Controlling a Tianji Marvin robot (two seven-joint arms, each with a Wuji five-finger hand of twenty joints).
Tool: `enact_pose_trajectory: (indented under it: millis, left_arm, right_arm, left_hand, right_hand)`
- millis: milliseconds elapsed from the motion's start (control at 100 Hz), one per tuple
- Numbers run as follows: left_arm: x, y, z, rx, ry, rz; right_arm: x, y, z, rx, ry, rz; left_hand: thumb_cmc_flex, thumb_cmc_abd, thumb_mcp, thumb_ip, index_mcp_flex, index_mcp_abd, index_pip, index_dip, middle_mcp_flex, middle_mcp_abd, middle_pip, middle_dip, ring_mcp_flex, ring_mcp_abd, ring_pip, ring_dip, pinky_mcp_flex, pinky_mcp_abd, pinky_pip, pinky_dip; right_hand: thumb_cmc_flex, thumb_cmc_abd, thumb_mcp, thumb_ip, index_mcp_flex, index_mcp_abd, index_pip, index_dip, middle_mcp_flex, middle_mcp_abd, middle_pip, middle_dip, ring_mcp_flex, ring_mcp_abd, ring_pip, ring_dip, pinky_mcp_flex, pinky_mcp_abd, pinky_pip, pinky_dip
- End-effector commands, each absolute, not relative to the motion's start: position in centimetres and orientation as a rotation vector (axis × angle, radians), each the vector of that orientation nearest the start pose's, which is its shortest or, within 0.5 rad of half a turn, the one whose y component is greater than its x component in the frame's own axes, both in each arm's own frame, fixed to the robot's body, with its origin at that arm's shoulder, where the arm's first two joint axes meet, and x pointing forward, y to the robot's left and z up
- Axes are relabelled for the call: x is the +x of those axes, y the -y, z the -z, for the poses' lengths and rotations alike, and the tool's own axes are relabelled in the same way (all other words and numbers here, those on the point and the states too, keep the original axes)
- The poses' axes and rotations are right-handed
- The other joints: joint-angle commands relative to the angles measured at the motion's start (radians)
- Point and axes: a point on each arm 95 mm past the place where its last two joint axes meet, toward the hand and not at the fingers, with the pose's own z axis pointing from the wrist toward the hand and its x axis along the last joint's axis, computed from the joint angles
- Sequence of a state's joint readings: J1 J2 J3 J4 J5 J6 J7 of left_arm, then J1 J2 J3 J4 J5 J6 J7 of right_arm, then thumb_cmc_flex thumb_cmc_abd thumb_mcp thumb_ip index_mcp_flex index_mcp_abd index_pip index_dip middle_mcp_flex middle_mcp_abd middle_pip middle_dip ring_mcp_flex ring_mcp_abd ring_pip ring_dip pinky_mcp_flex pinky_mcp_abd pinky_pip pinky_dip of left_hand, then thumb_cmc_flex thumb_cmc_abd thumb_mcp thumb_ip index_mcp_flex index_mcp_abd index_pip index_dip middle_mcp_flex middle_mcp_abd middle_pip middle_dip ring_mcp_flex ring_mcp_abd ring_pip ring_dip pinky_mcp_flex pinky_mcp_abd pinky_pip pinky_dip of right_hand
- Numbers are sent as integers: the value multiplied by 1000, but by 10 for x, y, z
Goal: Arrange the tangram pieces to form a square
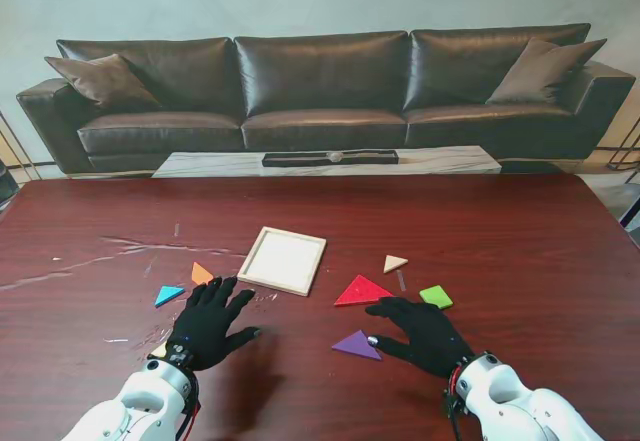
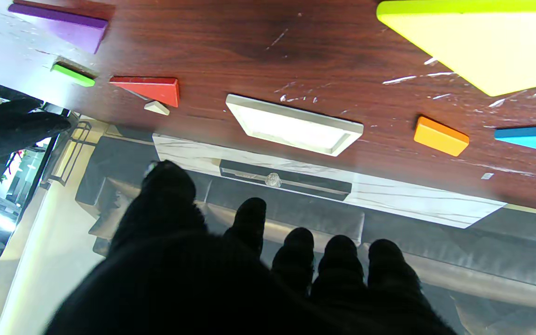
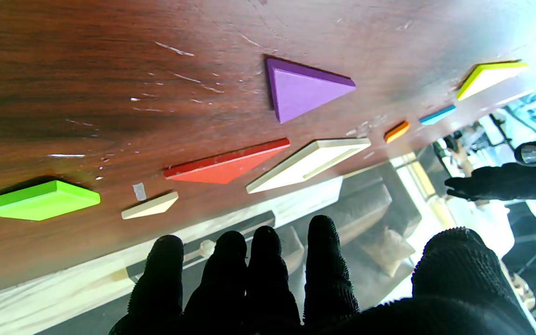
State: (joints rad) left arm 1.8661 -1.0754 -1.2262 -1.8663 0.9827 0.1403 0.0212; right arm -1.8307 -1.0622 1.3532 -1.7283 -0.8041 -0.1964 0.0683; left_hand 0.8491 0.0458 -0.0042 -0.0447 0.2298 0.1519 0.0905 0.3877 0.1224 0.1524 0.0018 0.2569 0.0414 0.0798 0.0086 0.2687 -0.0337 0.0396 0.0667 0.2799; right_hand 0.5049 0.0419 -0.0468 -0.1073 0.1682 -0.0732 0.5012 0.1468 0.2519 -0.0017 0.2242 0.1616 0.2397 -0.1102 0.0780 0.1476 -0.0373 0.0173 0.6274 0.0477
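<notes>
Both hands are spread wide and hold nothing: the left hand is beside the orange piece, the right hand between the purple piece and green piece. The tray sits mid-surface (a yellow piece is mostly hidden by the left hand).

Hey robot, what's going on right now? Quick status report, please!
Left hand open, right hand open, both holding nothing. Tray bare; red triangle, purple triangle, green piece loose on table. Nothing blocking.
</notes>
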Motion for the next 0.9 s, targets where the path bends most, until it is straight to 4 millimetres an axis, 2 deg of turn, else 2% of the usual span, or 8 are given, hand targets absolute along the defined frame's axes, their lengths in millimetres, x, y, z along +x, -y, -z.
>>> enact_pose_trajectory:
  millis: [0, 190, 380, 590, 770, 890]
  left_arm:
    - [311, 24, 335, -1371, -1487, 1463]
    - [318, 21, 333, -1350, -1512, 1446]
    - [345, 16, 325, -1308, -1513, 1468]
    - [391, 14, 320, -1320, -1583, 1501]
    - [422, 19, 323, -1421, -1646, 1482]
    - [434, 23, 324, -1471, -1673, 1460]
  right_arm:
    - [325, 19, 354, 1443, -1605, -1624]
    - [325, 20, 352, 1439, -1596, -1625]
    - [323, 27, 349, 1430, -1566, -1627]
    - [321, 36, 342, 1406, -1515, -1636]
    - [319, 40, 336, 1384, -1486, -1644]
    - [318, 43, 334, 1376, -1469, -1644]
  left_hand:
    - [40, 21, -11, 43, 4, -2, 8, 9, -20, -13, 5, 4, -10, 3, 11, 4, -9, 3, -7, 14]
    - [42, -7, -11, 44, 9, -1, 10, 10, -18, -10, 7, 6, -6, 4, 15, 8, -5, 9, -1, 16]
    - [65, -66, 3, 53, 18, -17, 18, 10, -15, -29, 25, 43, 8, -3, 47, 25, 1, 10, 34, 27]
    - [54, 11, 0, 46, 12, -30, 26, 10, -12, -56, 31, 61, 9, -35, 51, 19, -4, -11, 47, 21]
    - [41, 37, -10, 38, 41, -23, 43, 12, 17, -42, 56, 68, 33, -30, 71, 22, 7, -31, 56, 21]
    - [35, 53, -15, 34, 45, -14, 46, 4, 89, -29, 92, 64, 103, -24, 116, 35, 38, -56, 119, 33]
  right_hand:
    - [7, 27, -8, 16, 18, -1, 12, -13, 31, -1, 16, 6, 19, 5, 2, -9, 2, -5, 11, -19]
    - [7, 29, -7, 16, 16, -1, 12, -14, 30, -1, 15, 6, 20, 4, 2, -9, 1, -5, 11, -19]
    - [5, 30, -8, 16, 17, -3, 12, -15, 31, -2, 16, 6, 20, 4, 2, -9, 1, -4, 11, -19]
    - [2, 38, -7, 16, 19, -2, 12, -15, 34, 0, 15, 6, 21, 5, 2, -9, 2, -6, 11, -19]
    - [3, 48, -6, 16, 20, -4, 11, -16, 35, 1, 14, 6, 21, 3, 2, -9, 2, -7, 10, -19]
    - [5, 53, -5, 16, 21, -4, 11, -16, 37, 0, 14, 6, 23, 3, 3, -9, 3, -8, 10, -19]
